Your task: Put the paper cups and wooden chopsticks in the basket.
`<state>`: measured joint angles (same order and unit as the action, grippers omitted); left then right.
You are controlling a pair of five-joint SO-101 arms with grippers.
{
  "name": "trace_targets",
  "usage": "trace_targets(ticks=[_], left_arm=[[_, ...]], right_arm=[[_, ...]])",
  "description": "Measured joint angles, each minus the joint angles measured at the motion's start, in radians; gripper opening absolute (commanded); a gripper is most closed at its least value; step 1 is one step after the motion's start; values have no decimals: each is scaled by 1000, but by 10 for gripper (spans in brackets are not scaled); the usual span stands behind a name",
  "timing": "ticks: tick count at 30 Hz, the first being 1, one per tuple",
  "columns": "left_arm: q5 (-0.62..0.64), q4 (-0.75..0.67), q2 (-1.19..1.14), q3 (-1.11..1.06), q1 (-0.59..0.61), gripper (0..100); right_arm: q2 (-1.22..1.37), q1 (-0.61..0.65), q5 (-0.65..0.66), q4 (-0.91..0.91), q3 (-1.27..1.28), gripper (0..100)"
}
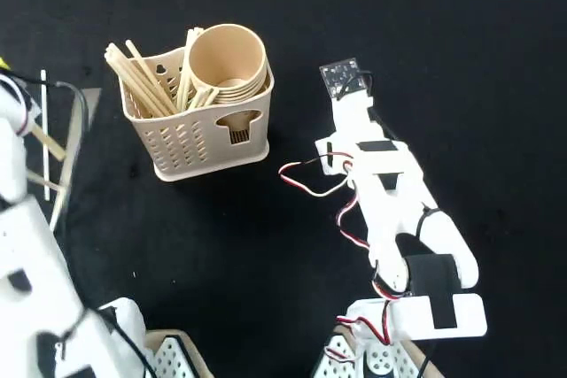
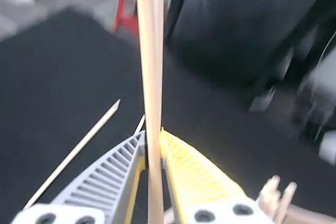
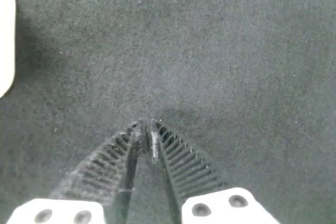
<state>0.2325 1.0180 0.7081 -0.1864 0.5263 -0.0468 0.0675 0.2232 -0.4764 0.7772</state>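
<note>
What looks like a pair of wooden chopsticks (image 2: pixel 149 51) is pinched in the left tool (image 2: pixel 152 153). Its jaws are drawn narrow on the sticks low down, so most of their length runs out beyond the tips. They look light, stiff and smooth. Held that near one end, I'd judge they could swivel or slide in the grip, and a hold nearer the middle would steady them. A loose chopstick (image 2: pixel 73 153) lies flat on the black surface (image 1: pixel 461 59) near that tool, thin enough to be fiddly to lift off the cloth. Further in, the basket (image 1: pixel 199 143) stands upright, holding nested paper cups (image 1: pixel 228 59) with a bundle of sticks (image 1: pixel 137 77) leaning beside them. The right tool (image 3: pixel 144 127) is closed on nothing, low over the surface, off to the side of the basket.
</note>
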Motion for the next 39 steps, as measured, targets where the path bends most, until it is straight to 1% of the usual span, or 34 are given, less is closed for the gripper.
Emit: trace_targets(ticks=[4,7,10,13,15,21,26,30,32,36,37,39], left_arm=[[61,-284,178,-209,0,28],[98,-460,295,-351,-18,28],[104,-585,390,-456,-95,28],[107,-677,448,-516,-173,28],[94,-720,457,-535,-227,28],[-34,-830,388,-577,-361,28],[-49,-895,276,-580,-428,27],[-41,-936,166,-580,-440,27],[6,-937,124,-580,-440,28],[18,-937,98,-617,-448,30],[18,-939,94,-635,-448,37],[18,-939,89,-681,-448,101]], right_arm=[[0,0,0,0,0,11],[0,0,0,0,0,11],[0,0,0,0,0,11],[0,0,0,0,0,11],[0,0,0,0,0,11],[0,0,0,0,0,11],[0,0,0,0,0,11],[0,0,0,0,0,11],[0,0,0,0,0,11],[0,0,0,0,0,11],[0,0,0,0,0,11],[0,0,0,0,0,11]])
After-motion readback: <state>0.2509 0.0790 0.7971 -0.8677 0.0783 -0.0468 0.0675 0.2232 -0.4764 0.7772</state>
